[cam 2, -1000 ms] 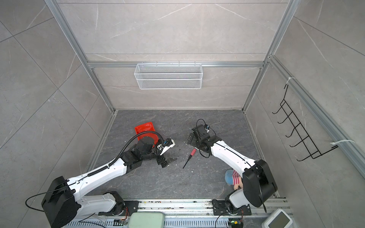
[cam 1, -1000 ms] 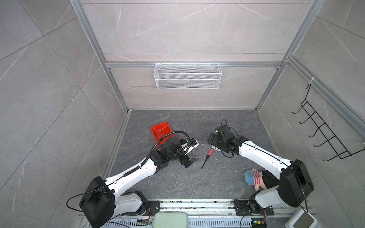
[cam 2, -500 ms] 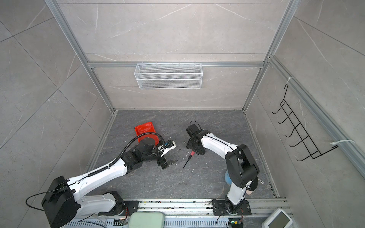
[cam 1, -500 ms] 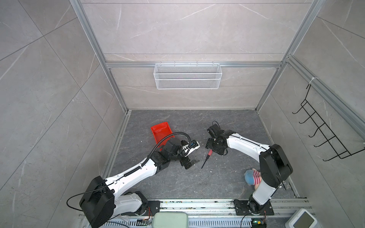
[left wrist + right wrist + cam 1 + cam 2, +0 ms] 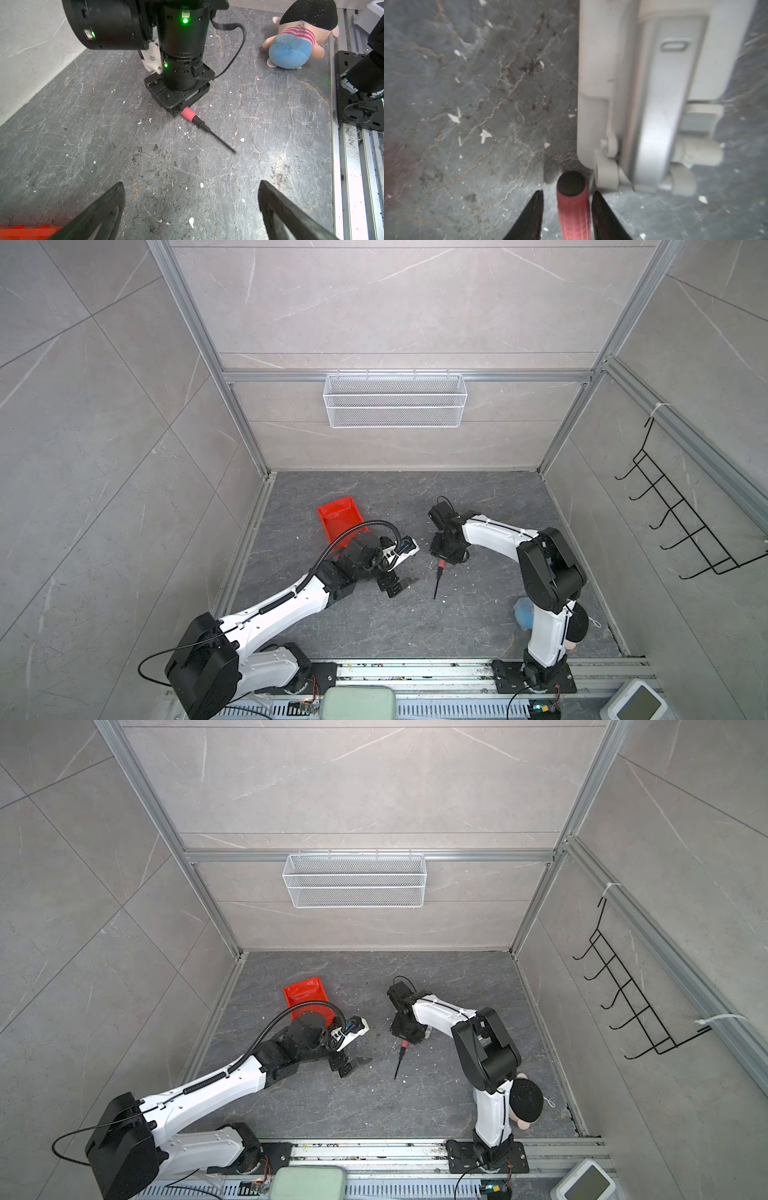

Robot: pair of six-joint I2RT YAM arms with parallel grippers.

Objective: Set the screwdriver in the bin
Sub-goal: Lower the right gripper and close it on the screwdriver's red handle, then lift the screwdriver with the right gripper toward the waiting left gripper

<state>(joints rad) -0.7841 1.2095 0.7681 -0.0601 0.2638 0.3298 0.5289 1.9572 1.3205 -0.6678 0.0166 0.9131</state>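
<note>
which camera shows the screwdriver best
The left wrist view: the screwdriver lies sharp and close, with red handle, black collar and full shaft visible, only the handle's end hidden under the right gripper. In both top views it is tiny. The right wrist view shows only its blurred handle end.

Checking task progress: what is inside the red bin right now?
The visible part of the bin is bare red plastic in both top views. Its near end is covered by the left arm, so unchecked. The screwdriver lies outside it.
</note>
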